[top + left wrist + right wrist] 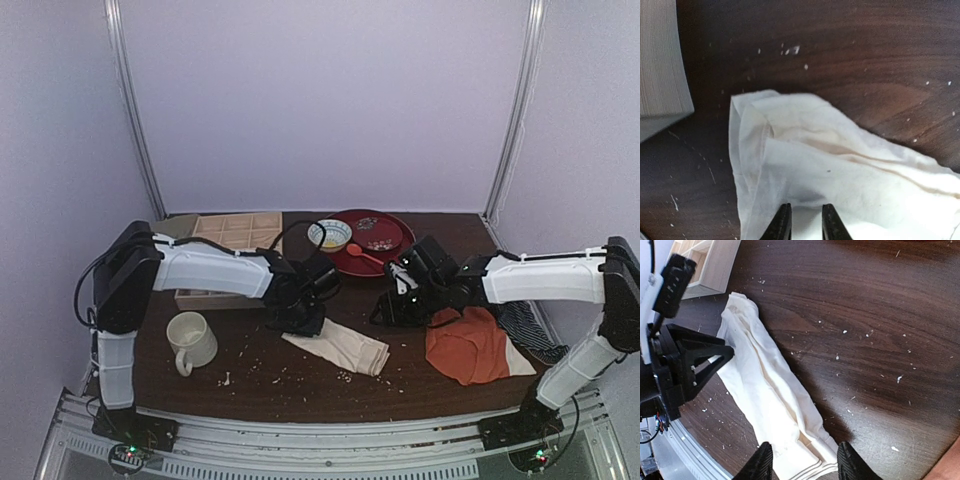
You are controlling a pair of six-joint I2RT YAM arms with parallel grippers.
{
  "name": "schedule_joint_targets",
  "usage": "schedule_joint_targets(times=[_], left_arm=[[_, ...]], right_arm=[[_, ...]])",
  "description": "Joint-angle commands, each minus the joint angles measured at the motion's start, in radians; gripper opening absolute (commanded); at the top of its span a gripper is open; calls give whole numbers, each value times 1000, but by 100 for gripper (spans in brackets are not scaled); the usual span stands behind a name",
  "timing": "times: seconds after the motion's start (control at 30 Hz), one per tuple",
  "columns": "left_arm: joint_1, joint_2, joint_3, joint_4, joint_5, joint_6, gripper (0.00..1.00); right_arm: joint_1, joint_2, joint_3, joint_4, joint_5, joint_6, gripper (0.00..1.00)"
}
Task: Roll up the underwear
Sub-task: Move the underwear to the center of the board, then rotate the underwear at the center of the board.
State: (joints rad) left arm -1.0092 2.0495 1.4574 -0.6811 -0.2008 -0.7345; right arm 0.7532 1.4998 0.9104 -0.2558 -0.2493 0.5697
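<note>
Underwear (338, 346), cream and folded into a long narrow strip, lies at the middle of the dark wooden table (300, 392), running from upper left to lower right in the top view. Pale crumbs are scattered on the table around it.

The left gripper (806, 227) is at the strip's upper left end. Its jaws stand close together with cream fabric showing in the narrow gap, and I cannot tell whether they pinch the fabric or only sit over it. The right gripper (805, 462) is over the other end, jaws wide apart with the hemmed edge of the strip between them in the right wrist view. It holds nothing.

Just right of the underwear lies an orange-red garment (468, 345), with a dark striped cloth (532, 330) beside it at the right edge of the table. A cream mug (190, 340) stands to the lower left, well apart from the strip. Behind the left arm sits a wooden compartment box (235, 232). At upper centre a red plate (388, 232) carries a small bowl (329, 235) and a red spoon (364, 255).
</note>
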Motion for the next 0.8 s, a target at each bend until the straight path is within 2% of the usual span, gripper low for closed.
schedule_joint_targets(times=[0.0,0.1,0.23,0.37,0.47,0.63,0.77], left_arm=[[10,-33,70,0,-23,177,30],[9,-95,62,-43,-8,94,30],[-12,-179,-30,-44,47,-118,30],[-44,-180,-111,-34,97,-361,29],[-60,-147,-144,11,122,-471,29],[-60,-86,-139,26,152,-554,25],[-52,-57,-122,20,141,-535,26]], right_arm=[[-13,70,48,21,-68,-26,42],[-23,121,65,32,-95,-33,41],[-43,171,65,45,-126,-40,40],[-60,191,45,60,-151,-53,38],[-67,203,31,66,-177,-68,35],[-72,207,13,52,-180,-91,33],[-72,206,-4,62,-196,-82,27]])
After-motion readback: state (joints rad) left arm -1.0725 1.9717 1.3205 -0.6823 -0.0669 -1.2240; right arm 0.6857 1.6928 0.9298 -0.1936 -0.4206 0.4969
